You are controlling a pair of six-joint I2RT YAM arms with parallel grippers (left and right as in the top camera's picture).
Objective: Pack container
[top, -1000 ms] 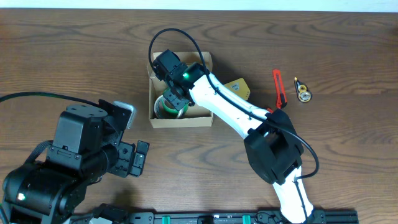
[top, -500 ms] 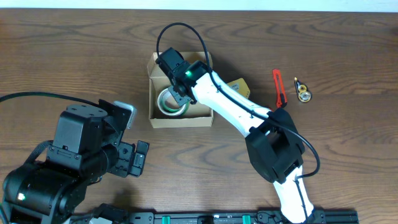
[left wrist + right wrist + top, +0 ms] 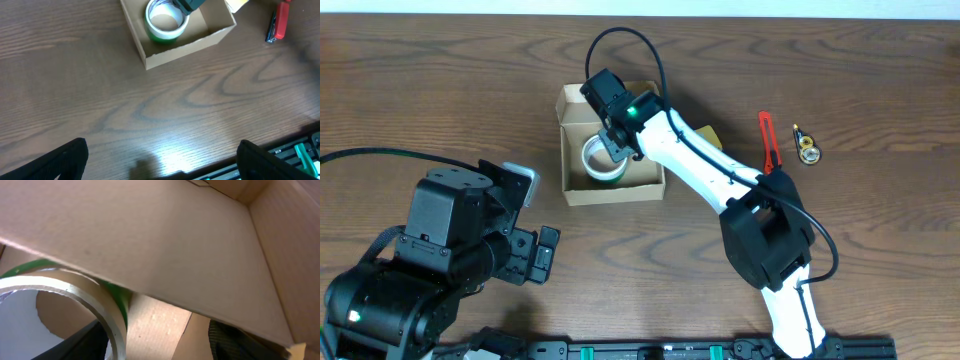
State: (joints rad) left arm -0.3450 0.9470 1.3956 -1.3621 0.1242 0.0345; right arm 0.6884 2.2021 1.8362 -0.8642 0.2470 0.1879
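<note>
The container [image 3: 612, 193], a tan cardboard box, stands open on the table. A green tape roll [image 3: 601, 160] lies flat inside it. My right gripper [image 3: 617, 140] hangs over the box's far right part, just beside the roll, jaws wide apart and holding nothing. In the right wrist view the gripper [image 3: 160, 347] is close to the box wall [image 3: 150, 245], with the roll [image 3: 107, 310] in front of its left finger. My left gripper [image 3: 160, 167] is open and empty over bare table, well in front of the box [image 3: 175, 50].
A red utility knife [image 3: 768, 142] and a small brass-coloured item [image 3: 807, 148] lie right of the box. A yellow object [image 3: 705, 137] sits behind the right arm. The left arm's bulk [image 3: 430, 260] fills the front left corner.
My right gripper has moved slightly back and to the right, leaving more of the tape roll in the box in view. The left arm has not moved.
</note>
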